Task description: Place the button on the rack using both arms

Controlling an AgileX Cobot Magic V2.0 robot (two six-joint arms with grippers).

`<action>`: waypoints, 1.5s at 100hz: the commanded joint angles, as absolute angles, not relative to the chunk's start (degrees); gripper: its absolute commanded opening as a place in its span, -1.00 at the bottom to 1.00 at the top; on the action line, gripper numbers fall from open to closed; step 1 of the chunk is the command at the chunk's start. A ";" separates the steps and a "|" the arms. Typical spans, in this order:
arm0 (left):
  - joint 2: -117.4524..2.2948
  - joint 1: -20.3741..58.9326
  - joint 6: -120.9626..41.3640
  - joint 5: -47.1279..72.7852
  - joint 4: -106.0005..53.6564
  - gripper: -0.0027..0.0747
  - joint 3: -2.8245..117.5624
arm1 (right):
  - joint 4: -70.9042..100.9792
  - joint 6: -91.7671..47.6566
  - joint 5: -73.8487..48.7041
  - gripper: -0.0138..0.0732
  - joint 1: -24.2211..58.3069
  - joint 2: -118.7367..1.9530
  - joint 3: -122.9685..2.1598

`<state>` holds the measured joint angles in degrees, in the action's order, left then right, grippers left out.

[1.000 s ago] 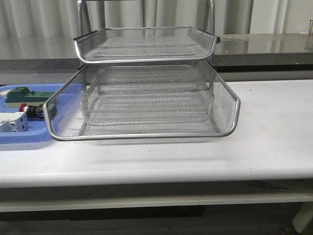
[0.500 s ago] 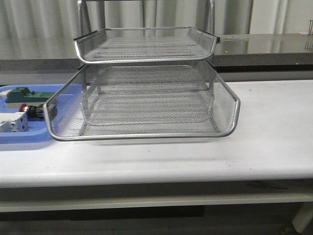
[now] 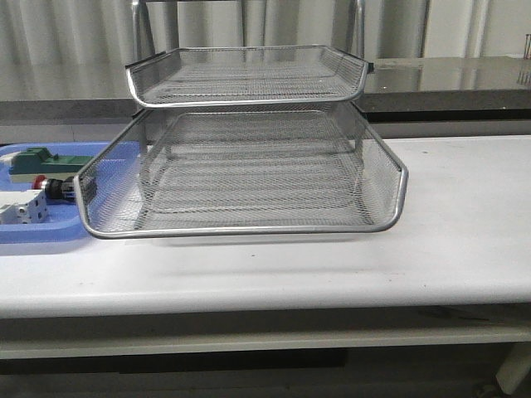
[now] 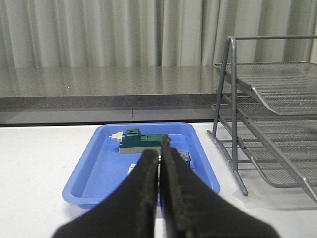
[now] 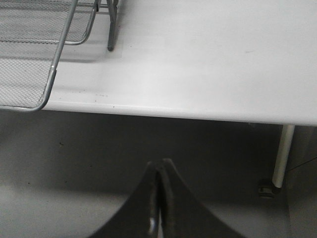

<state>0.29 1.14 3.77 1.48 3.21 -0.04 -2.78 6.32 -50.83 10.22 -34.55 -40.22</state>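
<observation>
The button (image 3: 48,187), with its red head and dark body, lies in a blue tray (image 3: 33,236) at the table's left end. The silver wire-mesh rack (image 3: 249,230) stands mid-table, its lower tray slid out toward the front under a shorter upper tray (image 3: 249,99). Neither gripper shows in the front view. In the left wrist view my left gripper (image 4: 159,149) is shut and empty, hovering in front of the blue tray (image 4: 89,183); its fingers hide most of the button (image 4: 184,157). The right gripper (image 5: 159,166) is shut and empty, above and out past the table's front edge, off the rack's corner (image 5: 49,84).
A green block component (image 3: 41,159) and a white terminal block (image 3: 21,207) share the blue tray with the button. The rack's frame post (image 4: 232,109) stands just right of the tray. White tabletop (image 3: 465,224) extends right of the rack. A table leg (image 5: 281,153) is near the right gripper.
</observation>
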 commanded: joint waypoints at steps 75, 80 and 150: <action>-20.72 1.59 4.13 13.65 -8.83 -0.92 22.21 | -3.62 6.28 -47.58 -0.84 10.27 -34.51 -41.71; -25.11 1.59 3.68 16.68 -8.51 -0.92 25.88 | -3.62 6.28 -47.58 -0.84 10.27 -34.51 -41.71; -73.62 1.59 -5.61 40.73 -0.89 -0.92 64.71 | -3.62 6.28 -47.58 -0.84 10.27 -34.51 -41.71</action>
